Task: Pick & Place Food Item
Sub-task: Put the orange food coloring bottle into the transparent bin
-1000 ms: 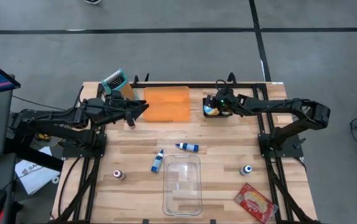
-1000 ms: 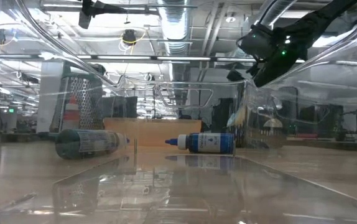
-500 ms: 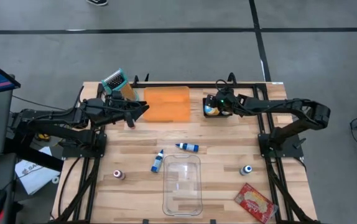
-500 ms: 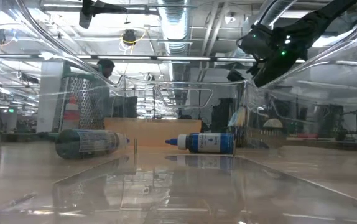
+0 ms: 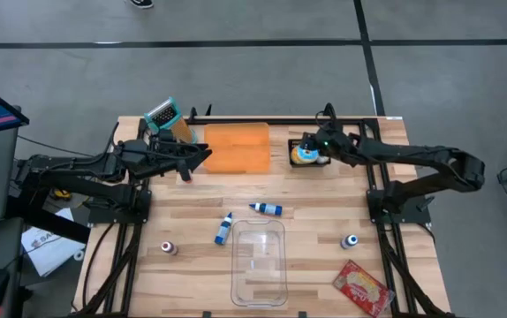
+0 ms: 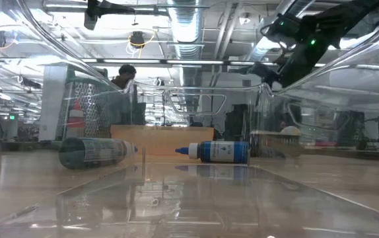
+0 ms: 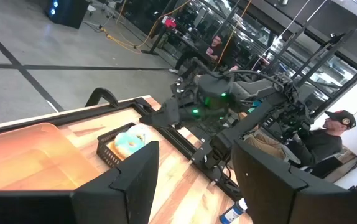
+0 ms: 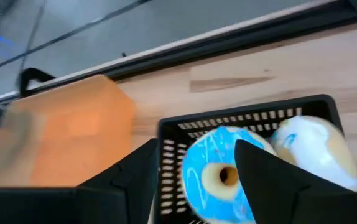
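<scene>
1. The food I'm after is a blue-iced doughnut lying in a small black slotted basket at the far edge of the table. A pale, white-glazed doughnut sits just beside it in the same basket.
2. My right gripper hangs over that basket, pointing down at an angle. Through its wrist camera I see its fingers spread apart with the blue doughnut showing between them. They clasp nothing.
3. Just beside the basket on the far side of the table lies a flat orange tray.
4. My left gripper waits at the orange tray's other edge, held level above the table. Its fingers stand apart with nothing between them.
5. Behind the left arm, at the table's far corner, a teal-edged box stands tilted.
6. Nearer the middle of the table two small blue bottles lie on their sides. Just on the near side of them is a clear plastic bin.
7. Two small upright jars stand well apart, a pinkish one on the left side and a blue one on the right. A red packet lies at the near right corner.
8. In the left wrist view, a person in a cap sits beyond the table.
</scene>
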Tool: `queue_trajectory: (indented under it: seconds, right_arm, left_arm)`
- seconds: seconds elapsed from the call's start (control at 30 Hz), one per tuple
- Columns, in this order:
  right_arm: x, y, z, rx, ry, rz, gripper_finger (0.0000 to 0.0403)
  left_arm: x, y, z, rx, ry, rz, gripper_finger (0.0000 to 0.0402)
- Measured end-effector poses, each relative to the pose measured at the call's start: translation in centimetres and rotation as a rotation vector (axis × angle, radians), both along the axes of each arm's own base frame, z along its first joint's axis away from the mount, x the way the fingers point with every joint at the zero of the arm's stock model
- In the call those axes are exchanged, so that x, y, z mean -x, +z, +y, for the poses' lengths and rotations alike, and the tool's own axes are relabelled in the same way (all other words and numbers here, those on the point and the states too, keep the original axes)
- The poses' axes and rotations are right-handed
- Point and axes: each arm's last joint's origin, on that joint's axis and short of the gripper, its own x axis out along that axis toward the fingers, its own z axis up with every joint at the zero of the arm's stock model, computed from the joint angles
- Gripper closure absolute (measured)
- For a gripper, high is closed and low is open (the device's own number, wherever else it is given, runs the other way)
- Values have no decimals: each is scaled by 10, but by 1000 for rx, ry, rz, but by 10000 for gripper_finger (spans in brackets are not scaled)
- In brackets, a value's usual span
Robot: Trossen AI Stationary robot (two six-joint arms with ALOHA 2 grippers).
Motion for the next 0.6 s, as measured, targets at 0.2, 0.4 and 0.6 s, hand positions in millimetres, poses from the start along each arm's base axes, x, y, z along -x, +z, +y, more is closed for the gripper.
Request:
queue_trajectory:
  seconds: [0.2, 0.4, 0.6]
  right_arm:
    - [5, 24, 23, 59, 65, -91, 193]
    - [13, 52, 54, 136, 244, -203, 193]
    - [18, 74, 80, 131, 466, -377, 193]
  left_arm:
    - [0, -1, 0, -35, -8, 22, 202]
    - [-1, -1, -4, -70, -134, 35, 202]
    - [-3, 4, -11, -109, -390, -15, 202]
